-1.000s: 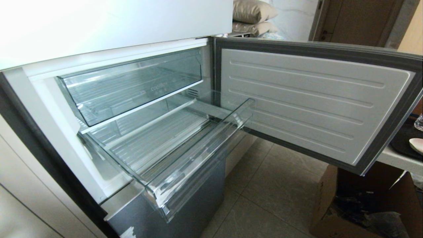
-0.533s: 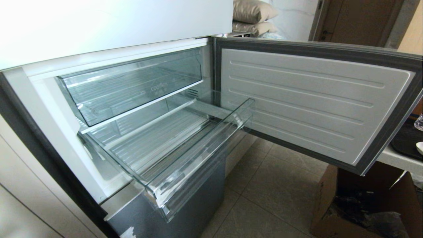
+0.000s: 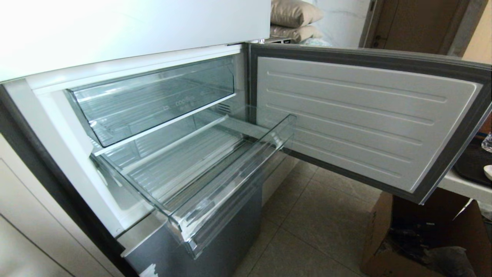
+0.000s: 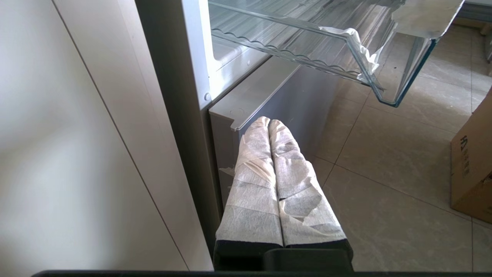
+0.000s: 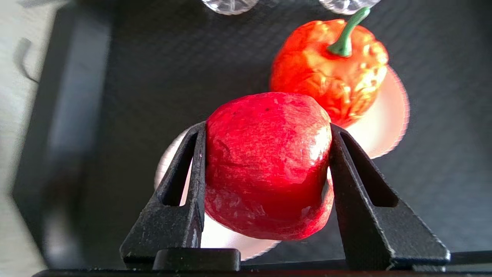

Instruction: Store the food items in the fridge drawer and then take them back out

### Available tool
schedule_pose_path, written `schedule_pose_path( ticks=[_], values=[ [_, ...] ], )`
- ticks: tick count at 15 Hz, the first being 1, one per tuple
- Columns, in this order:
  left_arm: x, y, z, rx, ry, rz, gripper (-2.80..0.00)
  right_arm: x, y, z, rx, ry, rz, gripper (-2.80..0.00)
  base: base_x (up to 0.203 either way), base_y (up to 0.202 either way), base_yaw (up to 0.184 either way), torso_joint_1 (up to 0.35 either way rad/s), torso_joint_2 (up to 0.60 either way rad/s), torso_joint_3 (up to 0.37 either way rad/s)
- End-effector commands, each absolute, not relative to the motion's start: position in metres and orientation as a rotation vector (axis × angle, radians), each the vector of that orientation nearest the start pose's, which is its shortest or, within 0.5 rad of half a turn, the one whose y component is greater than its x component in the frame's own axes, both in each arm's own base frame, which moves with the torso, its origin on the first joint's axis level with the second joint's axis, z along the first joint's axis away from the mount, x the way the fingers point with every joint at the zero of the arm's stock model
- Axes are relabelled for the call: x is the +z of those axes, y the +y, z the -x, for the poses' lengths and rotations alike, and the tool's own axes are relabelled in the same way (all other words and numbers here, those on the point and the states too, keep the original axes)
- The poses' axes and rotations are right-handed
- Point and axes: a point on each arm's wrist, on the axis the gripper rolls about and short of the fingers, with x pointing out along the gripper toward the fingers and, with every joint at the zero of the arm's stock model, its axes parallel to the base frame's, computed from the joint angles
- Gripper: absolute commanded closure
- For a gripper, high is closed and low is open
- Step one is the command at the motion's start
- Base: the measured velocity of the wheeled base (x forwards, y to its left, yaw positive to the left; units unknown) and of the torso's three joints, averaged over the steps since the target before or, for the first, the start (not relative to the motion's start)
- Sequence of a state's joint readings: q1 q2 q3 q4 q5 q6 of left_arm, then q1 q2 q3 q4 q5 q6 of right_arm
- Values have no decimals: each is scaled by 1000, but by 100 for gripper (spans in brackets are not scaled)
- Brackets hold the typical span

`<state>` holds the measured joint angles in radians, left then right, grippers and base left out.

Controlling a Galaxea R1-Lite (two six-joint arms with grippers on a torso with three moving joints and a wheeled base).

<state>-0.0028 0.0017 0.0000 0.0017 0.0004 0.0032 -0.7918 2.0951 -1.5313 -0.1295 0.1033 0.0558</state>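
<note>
The wide, shallow clear plastic fridge drawer (image 3: 200,184) stands pulled out, centre of the head view. The right end effector (image 5: 265,169), outside that view, pinches the glossy red round fruit (image 5: 267,165) above a black tray (image 5: 153,65). The left end effector (image 4: 271,130), pressed together, hangs beneath the drawer's taped corner.

red fruit (image 5: 267,165): shiny, round, squeezed between two black fingers, up above a pale plate | orange pepper (image 5: 330,69): bumpy, green stem, sitting on another pale plate at 1 o'clock from the red fruit | fridge drawer (image 3: 215,192): clear, wide, shallow, pulled out, nothing inside, white tape on one front corner
</note>
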Motion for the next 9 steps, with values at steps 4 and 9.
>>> schedule_pose_path(
  ticks=[4,9],
  values=[
    [75,0,23,-3,3,-4,0,189,-294,-312,-650,438,-67,0,0,0,0,0,0,0],
    [75,0,23,-3,3,-3,0,198,-272,-316,-627,457,36,0,0,0,0,0,0,0]
  ],
)
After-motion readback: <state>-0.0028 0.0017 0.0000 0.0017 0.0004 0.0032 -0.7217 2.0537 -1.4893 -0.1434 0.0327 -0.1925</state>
